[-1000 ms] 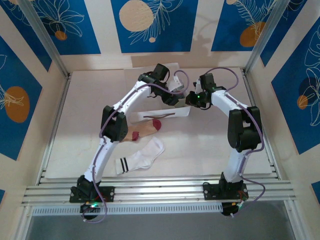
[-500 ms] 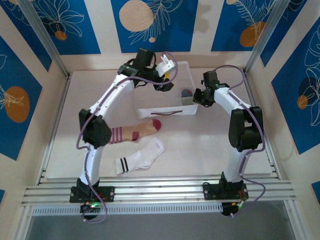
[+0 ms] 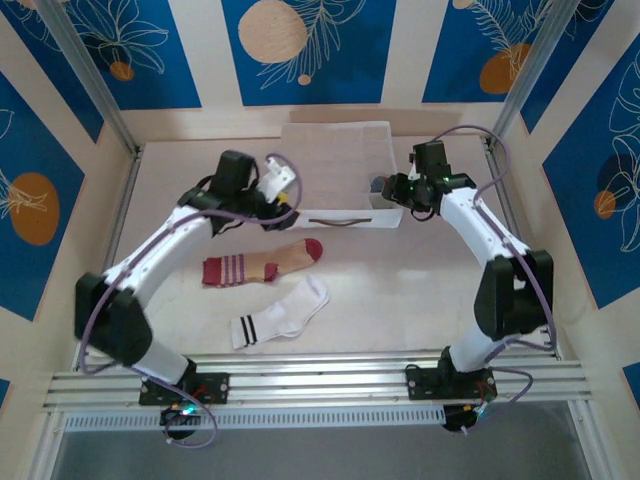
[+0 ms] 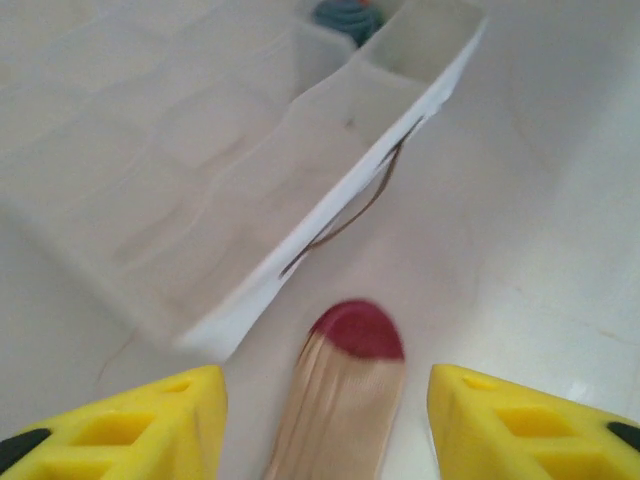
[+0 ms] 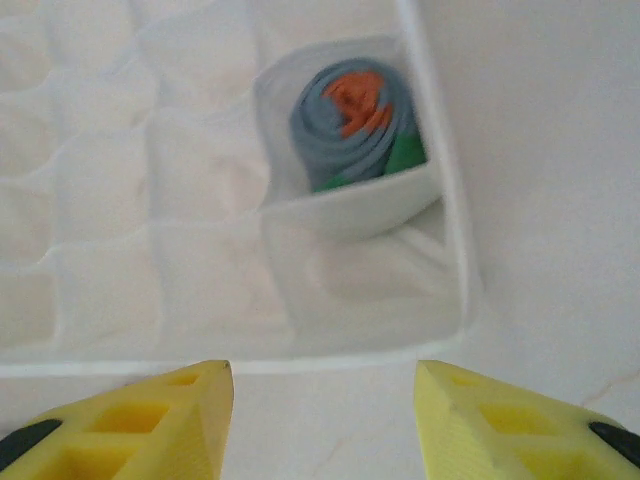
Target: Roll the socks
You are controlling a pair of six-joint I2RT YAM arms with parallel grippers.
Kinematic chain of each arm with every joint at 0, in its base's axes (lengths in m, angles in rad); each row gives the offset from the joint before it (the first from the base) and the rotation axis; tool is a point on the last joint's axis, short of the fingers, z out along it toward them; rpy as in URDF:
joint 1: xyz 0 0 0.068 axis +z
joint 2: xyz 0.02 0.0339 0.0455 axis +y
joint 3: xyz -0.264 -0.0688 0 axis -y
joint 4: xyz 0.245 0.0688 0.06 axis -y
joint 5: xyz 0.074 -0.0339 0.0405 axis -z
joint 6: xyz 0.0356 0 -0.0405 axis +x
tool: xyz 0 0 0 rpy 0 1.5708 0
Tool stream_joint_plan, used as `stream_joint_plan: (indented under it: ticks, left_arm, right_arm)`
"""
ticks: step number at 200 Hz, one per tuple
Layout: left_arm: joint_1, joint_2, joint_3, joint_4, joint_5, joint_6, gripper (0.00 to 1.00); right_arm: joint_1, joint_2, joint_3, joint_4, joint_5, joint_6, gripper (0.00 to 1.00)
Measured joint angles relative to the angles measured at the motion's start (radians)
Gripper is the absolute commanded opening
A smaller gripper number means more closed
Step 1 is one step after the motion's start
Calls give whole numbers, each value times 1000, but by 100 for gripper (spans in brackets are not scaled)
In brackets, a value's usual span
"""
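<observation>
A tan sock (image 3: pixel 265 267) with a maroon toe and striped cuff lies flat mid-table. A white sock (image 3: pixel 283 313) with black cuff stripes lies just nearer. The grey sock (image 3: pixel 378 184) with orange ends sits rolled in a front right compartment of the white box (image 3: pixel 335 150). My left gripper (image 3: pixel 279 199) hovers open above and behind the tan sock's toe. In the left wrist view the tan sock (image 4: pixel 345 400) lies below and between the open yellow fingers (image 4: pixel 150 430). My right gripper (image 3: pixel 396 190) is open and empty at the box's right end. The right wrist view has the rolled grey sock (image 5: pixel 350 125) ahead of it.
The white fabric compartment box (image 4: pixel 250 180) has a thin dark handle (image 3: pixel 330 221) on its front wall. Metal frame rails (image 3: pixel 320 380) run along the near edge, and upright posts stand at the back corners. Bare table lies right of the socks.
My left arm swung off the box, leftward and nearer, ending over the tan sock's toe. My right gripper opened and drew back slightly, leaving the rolled grey sock in its compartment.
</observation>
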Motion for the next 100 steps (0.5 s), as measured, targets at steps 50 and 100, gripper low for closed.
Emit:
stream_joint_plan:
  ticks: [50,100]
  left_arm:
    - [83,-348,-288,-38,-196,-208,46]
    - [93,-614,-514,-174,-258,-336,44]
  right_arm:
    - [291,-129,-146,-39,60,16,46]
    - [715,90,-162,18,37,111,39]
